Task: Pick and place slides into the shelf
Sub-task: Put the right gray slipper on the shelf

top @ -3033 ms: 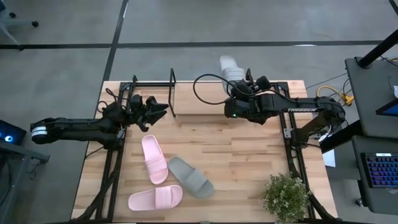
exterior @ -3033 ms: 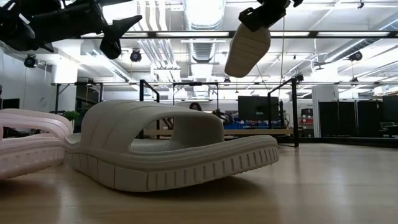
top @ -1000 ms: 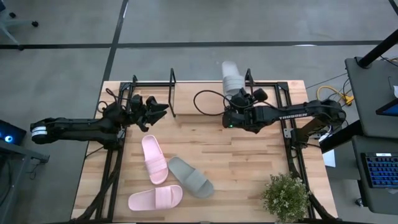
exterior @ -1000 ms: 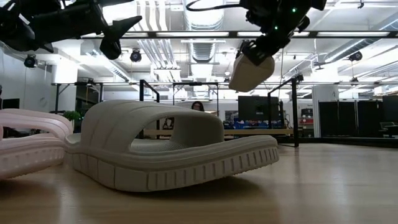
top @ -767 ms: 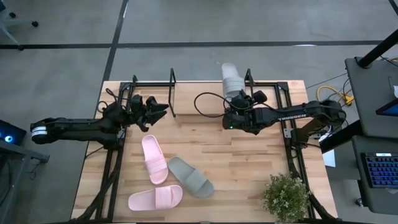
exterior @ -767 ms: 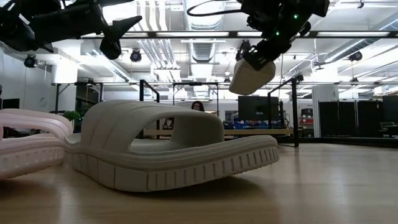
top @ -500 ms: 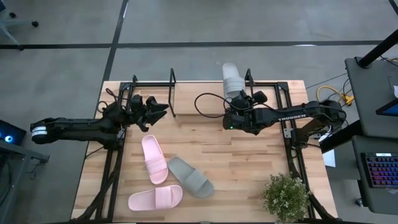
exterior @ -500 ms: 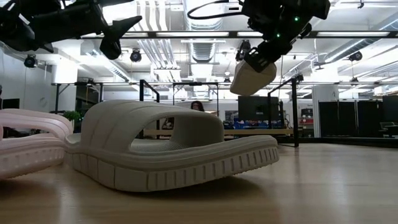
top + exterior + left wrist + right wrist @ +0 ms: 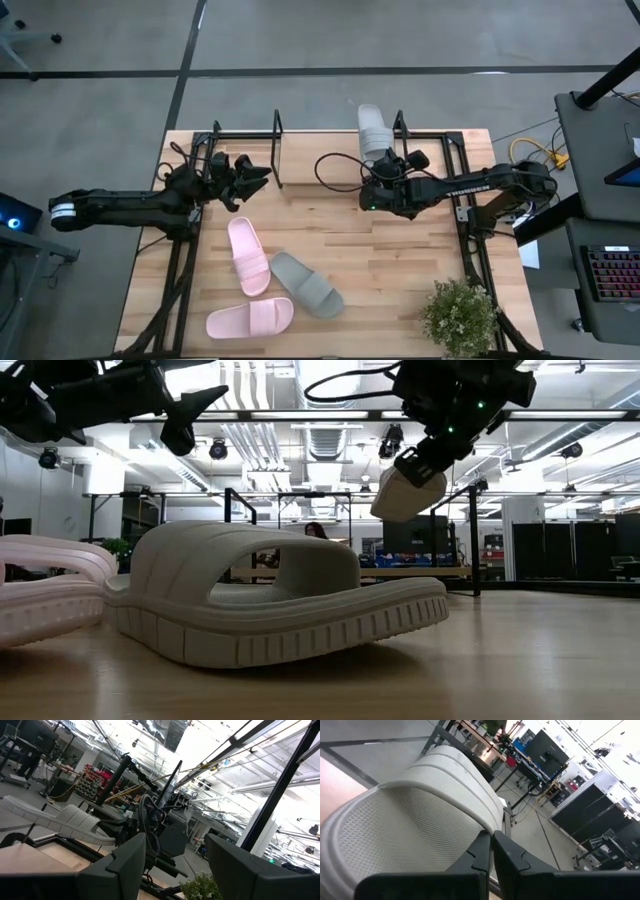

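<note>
The left gripper [image 9: 255, 174] hovers over the butcher-block bench's [image 9: 400, 260] far-left part, jaws spread and empty, beside the shelf's [image 9: 278, 150] thin black uprights. Near it, two pale pink foam slides [image 9: 248, 256] [image 9: 250, 318] and a grey slide [image 9: 307, 284] lie flat, touching one another, with bare wood to their right. Farther right, the right gripper [image 9: 380, 160] pinches a second ribbed light grey slide [image 9: 372, 127] in the air above the bench's far edge. A small potted plant [image 9: 460, 315] stands at the near-right corner.
</note>
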Robot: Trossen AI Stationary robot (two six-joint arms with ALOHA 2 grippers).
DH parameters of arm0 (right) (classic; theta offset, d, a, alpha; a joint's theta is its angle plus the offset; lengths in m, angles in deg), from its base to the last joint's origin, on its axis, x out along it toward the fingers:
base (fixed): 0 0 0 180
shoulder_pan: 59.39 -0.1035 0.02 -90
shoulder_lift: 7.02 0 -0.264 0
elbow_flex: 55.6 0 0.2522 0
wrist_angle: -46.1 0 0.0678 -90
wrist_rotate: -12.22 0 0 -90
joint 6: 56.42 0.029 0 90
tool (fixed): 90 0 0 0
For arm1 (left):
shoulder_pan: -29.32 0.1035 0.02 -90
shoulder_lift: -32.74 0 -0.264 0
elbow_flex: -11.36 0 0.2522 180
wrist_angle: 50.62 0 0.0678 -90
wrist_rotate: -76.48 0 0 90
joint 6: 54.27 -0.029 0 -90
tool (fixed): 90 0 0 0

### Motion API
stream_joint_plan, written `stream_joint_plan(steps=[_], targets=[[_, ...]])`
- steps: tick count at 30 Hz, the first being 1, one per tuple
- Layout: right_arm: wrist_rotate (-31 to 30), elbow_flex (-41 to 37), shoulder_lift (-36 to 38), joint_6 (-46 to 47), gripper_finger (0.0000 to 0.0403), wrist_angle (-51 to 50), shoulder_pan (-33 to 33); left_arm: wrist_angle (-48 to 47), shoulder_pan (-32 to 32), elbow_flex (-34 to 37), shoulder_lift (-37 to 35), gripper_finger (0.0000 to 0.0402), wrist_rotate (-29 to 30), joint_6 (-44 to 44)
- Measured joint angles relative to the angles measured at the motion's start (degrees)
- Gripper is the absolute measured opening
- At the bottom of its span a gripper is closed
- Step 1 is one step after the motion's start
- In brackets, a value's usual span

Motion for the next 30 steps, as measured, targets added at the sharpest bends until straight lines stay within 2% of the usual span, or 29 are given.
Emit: stream_joint_plan(steps=[30], targets=[[0.04,-6.67,0.02,0.19,0.0008,5.94,0.0,-0.01,0.01,0.11,0.01,0.0192,0.0,0.01]])
